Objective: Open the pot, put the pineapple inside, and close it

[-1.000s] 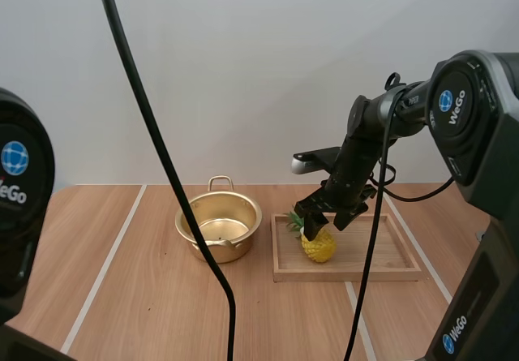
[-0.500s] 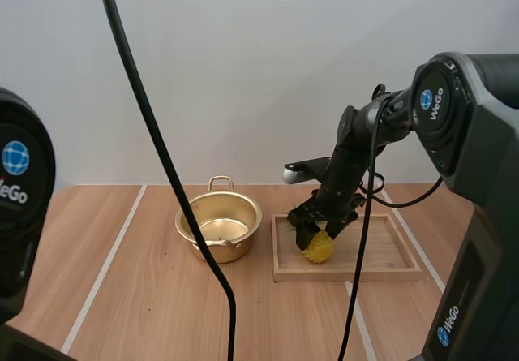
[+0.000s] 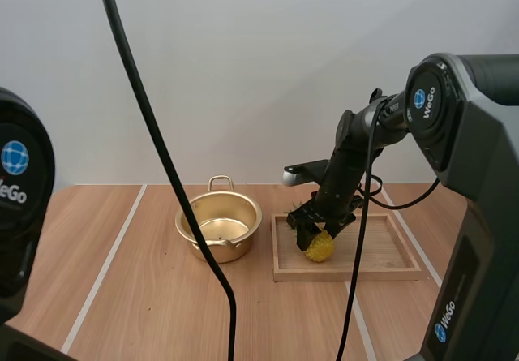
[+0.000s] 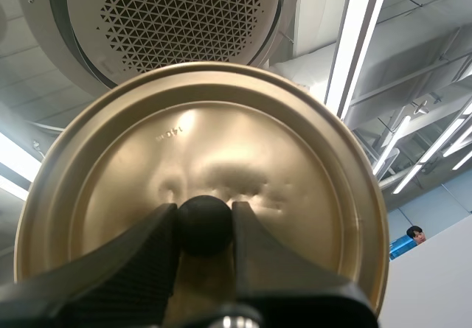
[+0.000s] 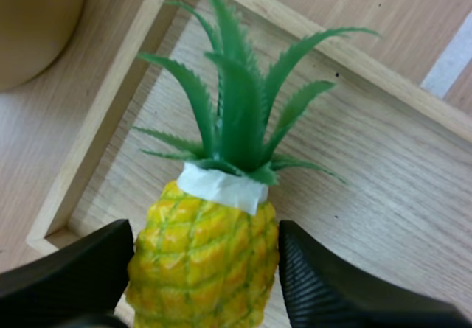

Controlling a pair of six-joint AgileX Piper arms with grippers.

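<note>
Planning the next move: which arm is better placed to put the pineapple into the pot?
Right: the right end effector sits around the pineapple in the wooden tray, beside the open pot. The left end effector is busy, shut on the knob of the lid.

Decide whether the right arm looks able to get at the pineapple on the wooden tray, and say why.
Probably yes. Its jaws stand open on either side of the pineapple on the wooden tray, with nothing between them and the fruit.
</note>
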